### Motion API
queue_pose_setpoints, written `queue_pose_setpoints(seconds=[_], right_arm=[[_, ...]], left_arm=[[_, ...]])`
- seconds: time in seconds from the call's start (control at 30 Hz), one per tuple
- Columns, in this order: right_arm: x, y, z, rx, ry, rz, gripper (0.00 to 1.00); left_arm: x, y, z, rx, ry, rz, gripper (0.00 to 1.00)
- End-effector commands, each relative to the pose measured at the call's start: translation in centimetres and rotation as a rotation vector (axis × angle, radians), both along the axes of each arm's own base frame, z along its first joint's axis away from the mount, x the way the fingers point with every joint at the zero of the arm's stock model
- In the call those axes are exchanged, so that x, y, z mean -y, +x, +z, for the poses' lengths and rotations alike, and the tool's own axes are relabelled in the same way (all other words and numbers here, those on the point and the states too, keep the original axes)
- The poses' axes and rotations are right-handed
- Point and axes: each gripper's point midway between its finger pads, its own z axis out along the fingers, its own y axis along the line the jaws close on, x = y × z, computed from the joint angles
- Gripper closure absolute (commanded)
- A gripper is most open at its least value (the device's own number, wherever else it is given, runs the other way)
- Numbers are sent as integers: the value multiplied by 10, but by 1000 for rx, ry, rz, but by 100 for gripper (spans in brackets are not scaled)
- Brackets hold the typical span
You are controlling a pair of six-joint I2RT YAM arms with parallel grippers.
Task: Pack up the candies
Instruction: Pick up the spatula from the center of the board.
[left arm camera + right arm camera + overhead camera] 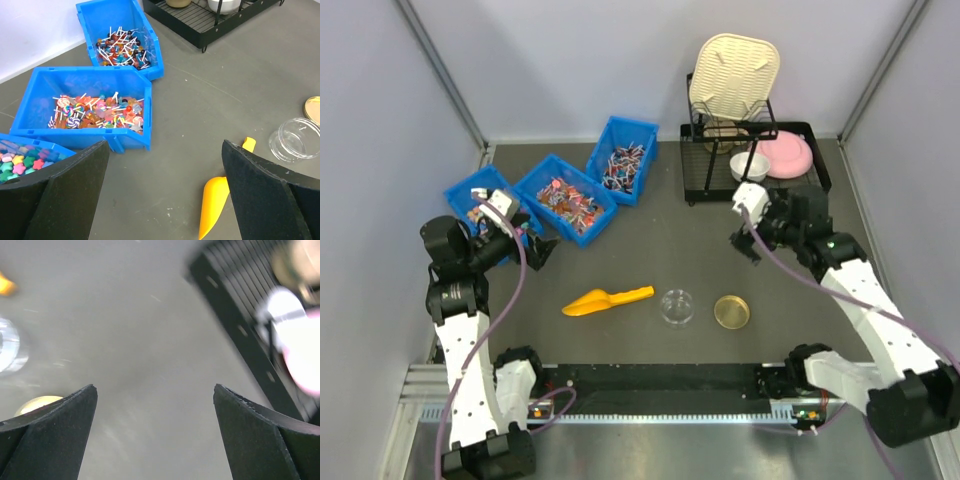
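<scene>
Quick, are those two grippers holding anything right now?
Left gripper: open, holding nothing.
Right gripper: open, holding nothing.

The right wrist view is blurred all over: the dish rack (235,325) at the upper right, its white bowl (282,307) and pink plate (305,360) are only smears. The left edge cuts the clear jar (6,345); the yellow scoop (4,285) is an orange spot there. A finger of the right pincer (155,390) half hides the gold lid (37,402). In the left wrist view the left pincer (165,147) covers part of the yellow scoop and of the pastel-sweet bin (30,140) at lower left.
</scene>
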Motion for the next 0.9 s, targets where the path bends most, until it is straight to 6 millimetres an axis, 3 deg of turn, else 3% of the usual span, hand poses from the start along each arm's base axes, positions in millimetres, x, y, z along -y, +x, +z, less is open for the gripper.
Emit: queue_pose_setpoints(seconds=[0.0, 0.13, 0.17, 0.27, 0.4, 0.47, 0.5, 0.6, 0.63, 0.67, 0.73, 0.77, 0.87], right_arm=[[-49, -33, 25, 13, 54, 157, 2], [-90, -52, 41, 18, 54, 302, 2], [-105, -58, 36, 22, 11, 353, 2], [-126, -63, 22, 46, -95, 432, 4], [-177, -89, -22, 22, -251, 600, 5], [-195, -85, -31, 62, -305, 614, 5], [-206, -87, -48, 46, -342, 638, 5], [-243, -90, -51, 97, -336, 680, 5], [-253, -90, -62, 80, -350, 692, 5], [-269, -86, -54, 95, -309, 681, 5], [-285, -80, -64, 76, -303, 674, 5], [-298, -74, -52, 101, -264, 659, 5], [-319, -66, -56, 96, -244, 660, 5]], left_arm=[[2, -2, 5, 39, 16, -26, 1], [1, -2, 5, 42, 22, -23, 1], [1, -1, 6, 49, 29, -19, 1], [-7, 7, 5, 44, 32, 28, 1], [-19, 21, 5, 22, 0, 107, 1], [-23, 24, 4, 17, -9, 141, 1], [-24, 25, 3, 17, -9, 150, 1], [-28, 27, 1, 12, -13, 173, 1], [-29, 27, 2, 14, -12, 174, 1], [-30, 28, 1, 7, -17, 180, 1], [-32, 29, 1, 9, -18, 194, 1], [-35, 30, 1, 6, -21, 212, 1], [-41, 32, 1, -3, -29, 251, 1]])
